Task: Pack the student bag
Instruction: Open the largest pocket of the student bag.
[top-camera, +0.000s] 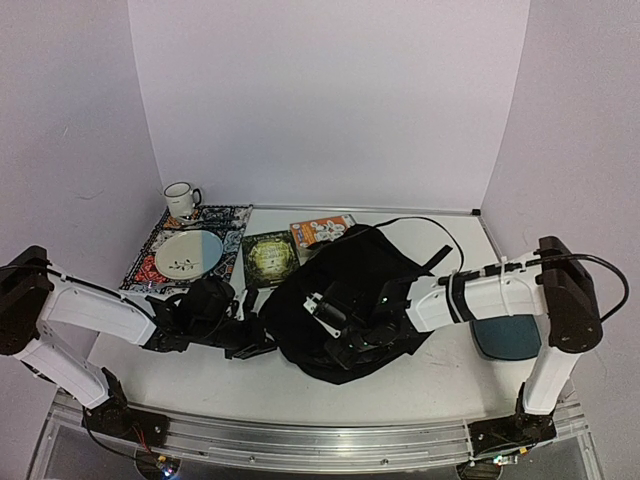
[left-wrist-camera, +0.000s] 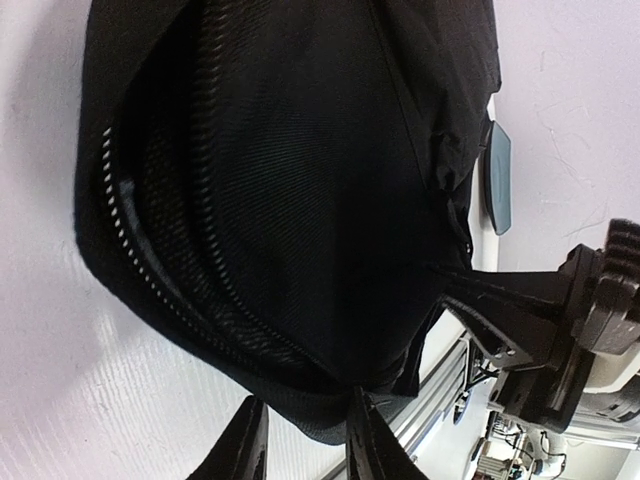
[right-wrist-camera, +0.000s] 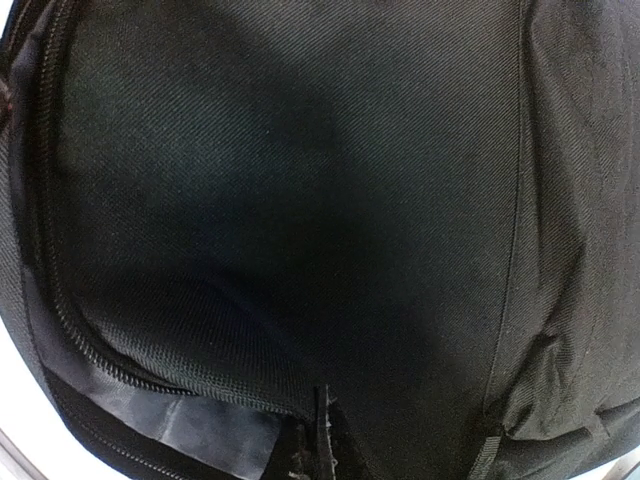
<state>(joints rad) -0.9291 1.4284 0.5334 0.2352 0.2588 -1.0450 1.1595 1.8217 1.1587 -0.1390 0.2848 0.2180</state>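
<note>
Now: one student bag (top-camera: 375, 265) slumped mid-way across the table (top-camera: 440, 375), two grippers on it.
Detail: left gripper (left-wrist-camera: 305, 448) clamps the bag's edge; right gripper (right-wrist-camera: 320, 442) fingers pressed together by the zip, anything pinched, cannot tell. Behind: one mug (top-camera: 181, 199), one plate (top-camera: 188, 252), one patterned mat (top-camera: 228, 217), two books (top-camera: 270, 257) (top-camera: 322, 231). One teal pad (top-camera: 508, 338) at right.

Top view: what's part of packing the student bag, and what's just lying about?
Job: student bag; left gripper and right gripper, both at the bag.
Lying about: mug, plate, patterned mat, green book, orange booklet, teal pad.
</note>
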